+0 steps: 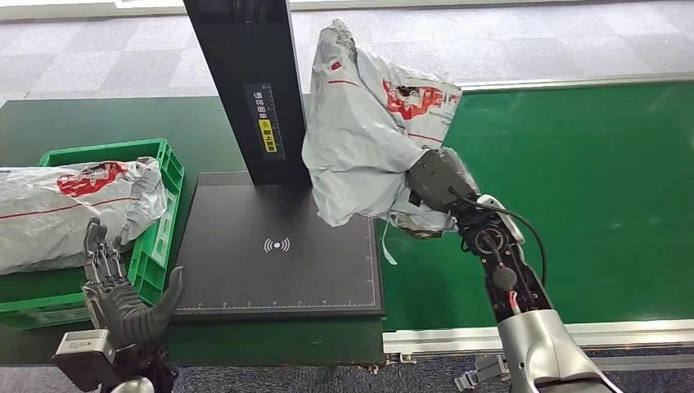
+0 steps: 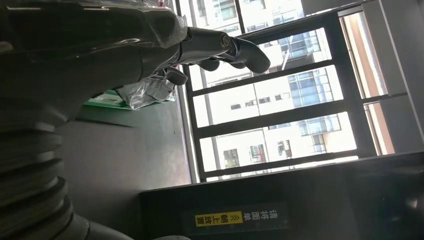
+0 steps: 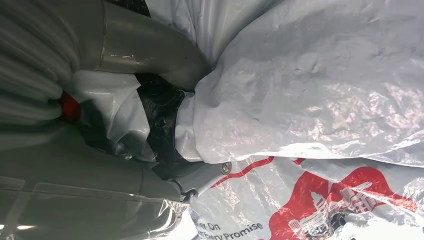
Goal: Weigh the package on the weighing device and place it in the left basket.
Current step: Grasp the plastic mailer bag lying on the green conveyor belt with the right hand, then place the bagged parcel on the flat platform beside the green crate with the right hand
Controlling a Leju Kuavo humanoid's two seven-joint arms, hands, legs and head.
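A green conveyor surface [image 1: 589, 188] is seen on the right, with a dark table [image 1: 49, 123] on the left. On the table a black weighing device [image 1: 278, 246] is set, its flat platform joined to a dark upright column [image 1: 245, 74] bearing a yellow label. A green basket [image 1: 159, 205] is placed just beside the platform's left edge, and a grey-and-red bag [image 1: 65, 209] is lying in it. The package [image 1: 368, 131] — a crumpled grey plastic mailer with red print — is held up above the right rear of the platform, clear of it, gripped at its lower end by the right hand [image 1: 438, 184], whose fingers are closed into the plastic. The left hand [image 1: 123, 286] is raised near the basket's front corner — fingers apart, nothing held.
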